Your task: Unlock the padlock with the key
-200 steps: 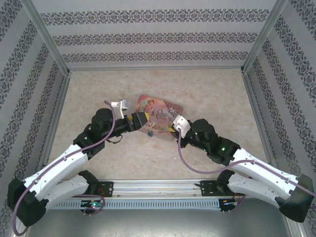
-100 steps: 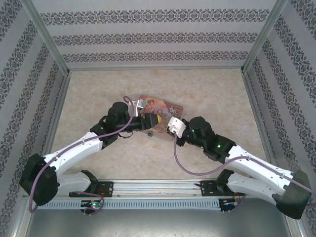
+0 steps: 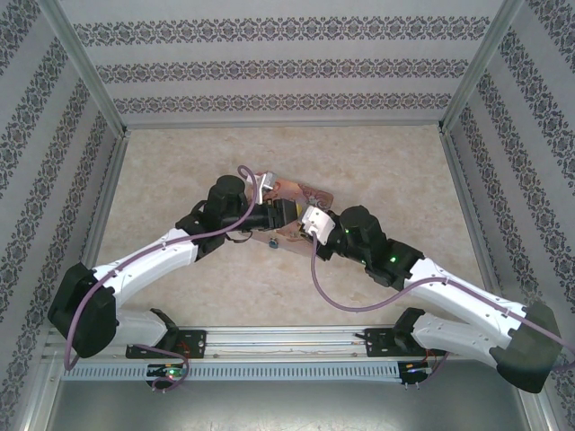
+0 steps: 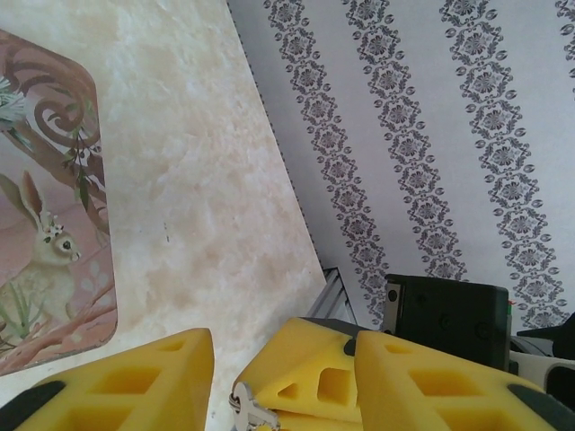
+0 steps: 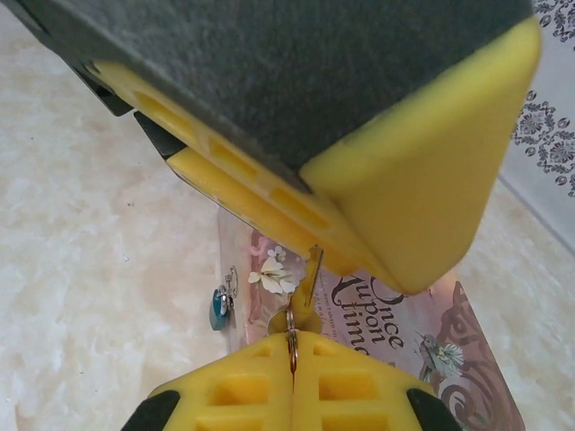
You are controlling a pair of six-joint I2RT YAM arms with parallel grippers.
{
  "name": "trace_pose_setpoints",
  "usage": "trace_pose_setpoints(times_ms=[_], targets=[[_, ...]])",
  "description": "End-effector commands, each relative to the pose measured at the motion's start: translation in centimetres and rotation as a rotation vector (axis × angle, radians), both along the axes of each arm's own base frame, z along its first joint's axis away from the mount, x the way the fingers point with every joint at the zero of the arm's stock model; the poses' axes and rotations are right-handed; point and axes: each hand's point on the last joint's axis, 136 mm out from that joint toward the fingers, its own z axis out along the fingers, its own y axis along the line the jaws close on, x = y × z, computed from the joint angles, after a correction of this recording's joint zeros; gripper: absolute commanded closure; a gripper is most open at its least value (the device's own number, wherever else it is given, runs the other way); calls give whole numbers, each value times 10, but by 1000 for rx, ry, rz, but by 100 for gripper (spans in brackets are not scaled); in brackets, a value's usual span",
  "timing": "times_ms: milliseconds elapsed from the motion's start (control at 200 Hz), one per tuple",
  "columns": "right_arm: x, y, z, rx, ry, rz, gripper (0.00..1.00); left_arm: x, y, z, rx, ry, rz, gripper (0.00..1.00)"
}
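Two arms, two grippers, one pink tin, one padlock and one key (its ring counted with it).

From the left, the left arm (image 3: 148, 260) reaches in over the table (image 3: 377, 171) to the pink tin (image 4: 45, 224), which lies flat with a rabbit drawn on its lid. The left gripper (image 3: 280, 214) hangs over the tin's near part with its yellow fingers (image 4: 135, 382) parted. In its own wrist view they straddle the other gripper's yellow tip and the key, with a clear gap on one side. It grasps nothing I can make out.

The padlock (image 5: 220, 307), tiny with a blue body and a silvery shackle, lies on the table right at the near edge of the tin. It sits low under the left gripper's fingers and apart from them. It is also just left of and nearer than the right gripper's tips, and clear of the key.

The key (image 5: 305, 301) stands up out of the right gripper (image 5: 292, 346). That gripper's two fingers are pressed together on the key's ring and bow, and the blade points up toward the underside of the left gripper's finger. Behind it, the right arm (image 3: 449, 292) stretches back to the table's near right corner.
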Motion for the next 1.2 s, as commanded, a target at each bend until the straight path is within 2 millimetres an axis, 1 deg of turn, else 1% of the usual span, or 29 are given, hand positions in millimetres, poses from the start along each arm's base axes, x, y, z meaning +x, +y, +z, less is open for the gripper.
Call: trace_pose_setpoints(times_ms=[0,275,440,535,655,714,729,809,904,984,1094,1144,1194], targets=[[7,4,21,49,-26,-5,100,-5,-6,9,11,-39,-42,58],[14,1,24,67,-24,-47,100,-6,-4,4,39,-39,-46,64],[15,0,24,72,-21,-56,100,-6,-4,4,41,-39,-48,70],[15,-1,24,75,-16,-64,100,-6,-4,5,38,-44,-47,79],[16,-2,23,84,-3,-71,100,-5,-3,6,42,-51,-35,94],[15,-3,24,99,12,-71,100,-4,0,8,44,-58,-22,100],[15,-3,24,103,16,-68,100,-3,0,9,44,-63,-18,100],[13,-8,26,149,52,-67,94,-3,4,12,52,-80,-3,100],[12,-18,31,238,122,-79,87,-4,9,15,67,-96,3,100],[7,-25,39,345,211,-49,76,-7,13,17,78,-107,-6,100],[-2,-34,54,508,345,20,57,-14,15,25,88,-137,-44,100],[-6,-36,60,564,395,50,52,-17,16,28,92,-152,-65,100],[-11,-37,65,609,434,85,48,-20,16,32,93,-168,-87,100]])
